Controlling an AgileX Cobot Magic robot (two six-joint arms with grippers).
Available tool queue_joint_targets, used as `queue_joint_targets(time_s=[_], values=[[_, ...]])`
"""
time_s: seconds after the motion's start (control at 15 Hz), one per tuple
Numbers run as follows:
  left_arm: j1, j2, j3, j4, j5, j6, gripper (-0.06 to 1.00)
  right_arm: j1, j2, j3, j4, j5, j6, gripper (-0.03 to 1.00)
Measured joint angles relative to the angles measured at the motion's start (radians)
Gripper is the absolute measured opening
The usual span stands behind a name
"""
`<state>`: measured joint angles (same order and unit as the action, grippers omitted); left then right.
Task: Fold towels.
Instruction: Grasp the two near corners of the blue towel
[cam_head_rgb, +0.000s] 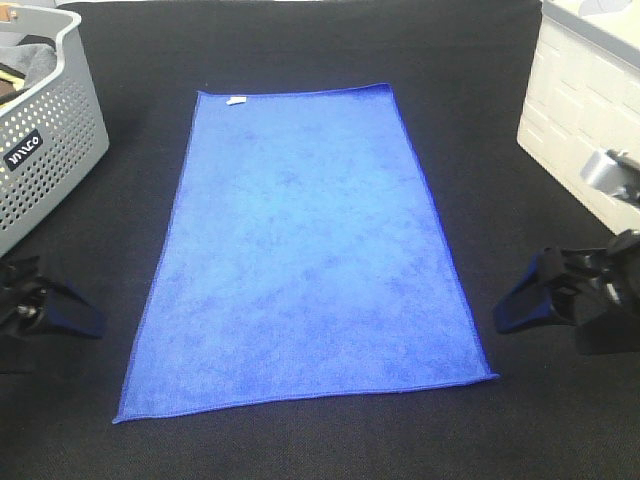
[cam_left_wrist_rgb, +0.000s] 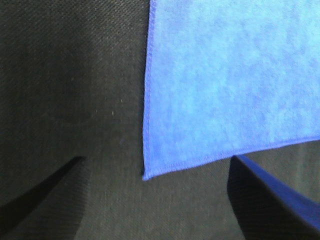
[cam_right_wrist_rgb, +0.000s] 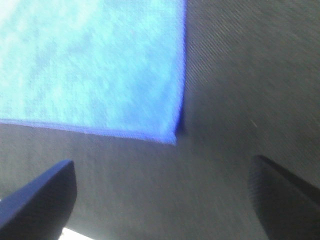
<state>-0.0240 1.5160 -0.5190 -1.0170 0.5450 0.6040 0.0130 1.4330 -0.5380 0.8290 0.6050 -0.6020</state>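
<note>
A blue towel (cam_head_rgb: 305, 250) lies flat and unfolded on the black table, long side running away from me, with a small white tag (cam_head_rgb: 237, 100) at its far edge. My left gripper (cam_head_rgb: 60, 312) is open and empty, left of the towel's near left corner (cam_left_wrist_rgb: 146, 175). My right gripper (cam_head_rgb: 525, 300) is open and empty, right of the towel's near right corner (cam_right_wrist_rgb: 172, 139). Both hover above the cloth, apart from the towel. The wrist views show the towel (cam_left_wrist_rgb: 235, 75) (cam_right_wrist_rgb: 90, 65) ahead of the spread fingers (cam_left_wrist_rgb: 270, 200) (cam_right_wrist_rgb: 40, 200).
A grey perforated basket (cam_head_rgb: 50, 150) holding dark cloth stands at the far left. A white box-like unit (cam_head_rgb: 585, 110) stands at the far right. The black table cloth (cam_head_rgb: 330, 440) surrounds the towel on all sides.
</note>
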Motion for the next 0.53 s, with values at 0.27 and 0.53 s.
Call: queue_joint_targets(time_s=[0.27, 0.53], values=[[0.000, 0.161, 0.002, -0.283, -0.025, 0.280, 0.73, 0.000, 0.167, -0.048, 0.169, -0.021, -0.191, 0.85], [0.000, 0.296, 0.002, -0.598, 0.007, 0.590, 0.73, 0.005, 0.316, -0.100, 0.201, -0.035, -0.238, 0.83]])
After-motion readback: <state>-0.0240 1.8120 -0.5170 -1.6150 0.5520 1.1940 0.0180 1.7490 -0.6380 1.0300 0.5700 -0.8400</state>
